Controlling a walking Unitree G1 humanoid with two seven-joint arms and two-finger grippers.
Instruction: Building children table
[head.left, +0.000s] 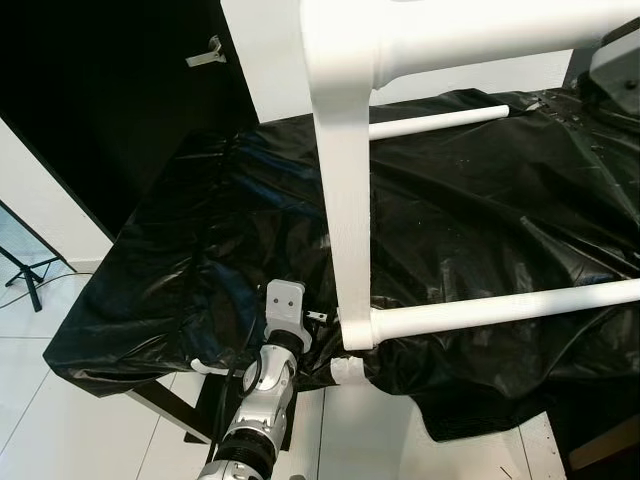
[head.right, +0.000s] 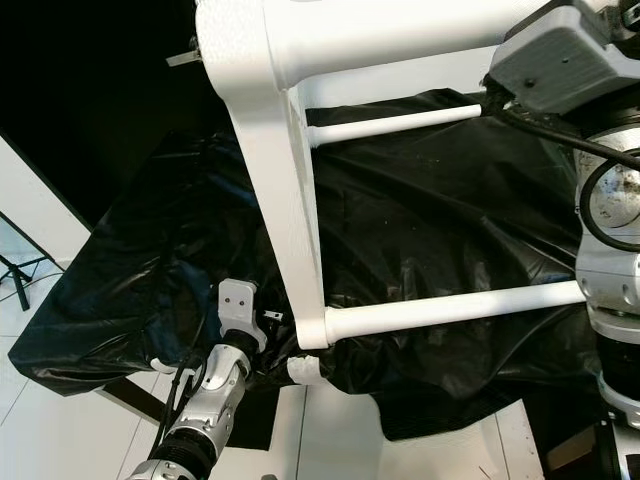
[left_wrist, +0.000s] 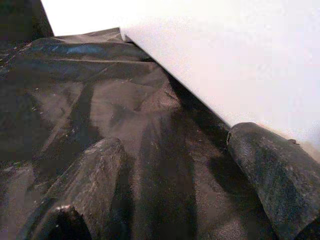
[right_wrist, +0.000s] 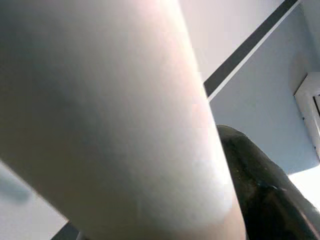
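The white table frame (head.right: 300, 200) stands tilted on a black plastic sheet (head.left: 480, 220). Left gripper (left_wrist: 175, 200) hovers above the sheet beside the frame's leg, fingers (left_wrist: 275, 170) apart. Right gripper (right_wrist: 220, 165) grasps a frame tube.

Black plastic sheet (head.left: 480, 210), tripod (head.left: 28, 272)

No writing, label, brand mark or number can be read anywhere. The white table frame (head.left: 345, 190), the black plastic sheet (head.left: 470, 220) over the desk and the silver arm casings all show plain, unmarked surfaces.
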